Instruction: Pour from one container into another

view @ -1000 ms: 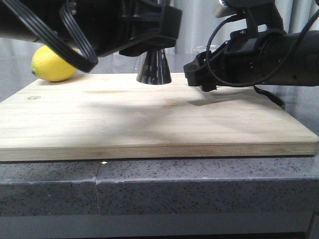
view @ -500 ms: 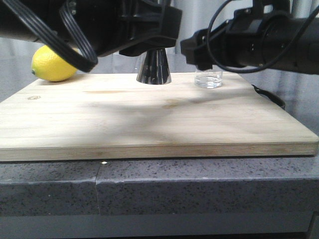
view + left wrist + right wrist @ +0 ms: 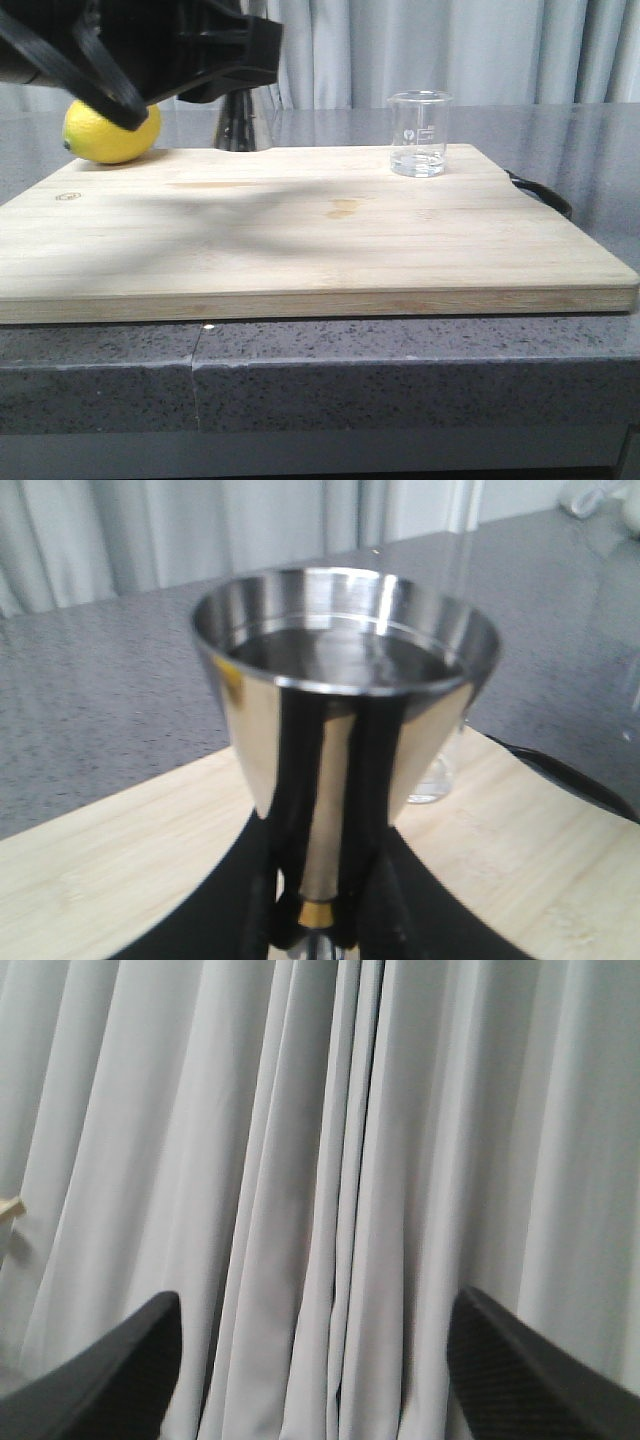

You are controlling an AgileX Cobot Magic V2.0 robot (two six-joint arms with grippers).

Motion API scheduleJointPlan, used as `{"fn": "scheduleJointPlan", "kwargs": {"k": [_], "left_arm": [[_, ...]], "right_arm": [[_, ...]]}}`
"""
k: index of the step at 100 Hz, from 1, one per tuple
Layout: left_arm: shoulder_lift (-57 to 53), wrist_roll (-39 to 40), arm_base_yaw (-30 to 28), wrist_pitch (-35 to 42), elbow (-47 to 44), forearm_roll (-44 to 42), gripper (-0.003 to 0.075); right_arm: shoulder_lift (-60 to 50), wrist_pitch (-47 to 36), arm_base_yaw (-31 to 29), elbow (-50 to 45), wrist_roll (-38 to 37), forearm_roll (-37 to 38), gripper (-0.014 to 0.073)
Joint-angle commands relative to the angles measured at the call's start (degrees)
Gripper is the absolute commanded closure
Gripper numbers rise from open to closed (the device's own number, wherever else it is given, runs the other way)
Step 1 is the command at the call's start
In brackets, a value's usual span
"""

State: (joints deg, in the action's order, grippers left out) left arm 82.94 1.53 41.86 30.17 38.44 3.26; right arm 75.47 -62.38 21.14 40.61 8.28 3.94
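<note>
Two vessels, well apart. Beaker (image 3: 419,133) upright near the far right part of the cutting board (image 3: 300,240), empty-looking apart from a thin trace of clear liquid at its bottom. Jigger (image 3: 345,730) held upright over the board's far left, clamped at its gold-banded waist between the left gripper (image 3: 318,920) fingers; dark liquid surface visible inside the upper cone in the left wrist view. From the front, the jigger's whole lower cone showing below the dark bulk of the left arm, part of the upper cone above it. Lemon (image 3: 110,130) on the board's far left corner, beside that arm. Black cable (image 3: 540,193) curling past the board's right edge.

Right gripper (image 3: 315,1360) clear of the board entirely, facing grey curtain, jaws wide apart with nothing between them.

Judgement on progress: pour apparently complete, liquid now in the jigger, beaker released. Left to do, at most: setting the jigger down on the board and withdrawing the left arm.
</note>
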Motion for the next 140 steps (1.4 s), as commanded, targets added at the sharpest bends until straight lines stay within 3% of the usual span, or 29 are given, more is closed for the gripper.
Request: {"fn": "scheduleJointPlan", "kwargs": {"k": [1, 28, 95, 140], "left_arm": [[-2.3, -0.1, -1.0, 9.7, -0.8, 0.2, 0.0740], [-2.3, -0.1, -2.4, 14.1, -5.9, 0.3, 0.0740], [-0.3, 0.0, -2.4, 22.1, -13.2, 2.2, 0.0739], [-0.3, 0.0, -2.4, 22.0, -13.3, 3.4, 0.0739]], "right_arm": [[-5.4, -4.6, -0.1, 1.3, 0.1, 0.2, 0.0091], [-12.6, -2.7, -0.1, 1.3, 0.1, 0.2, 0.0091], [-13.1, -0.9, 0.0, 1.3, 0.1, 1.6, 0.0091], [-13.1, -0.9, 0.0, 1.3, 0.1, 1.6, 0.0091]]}}
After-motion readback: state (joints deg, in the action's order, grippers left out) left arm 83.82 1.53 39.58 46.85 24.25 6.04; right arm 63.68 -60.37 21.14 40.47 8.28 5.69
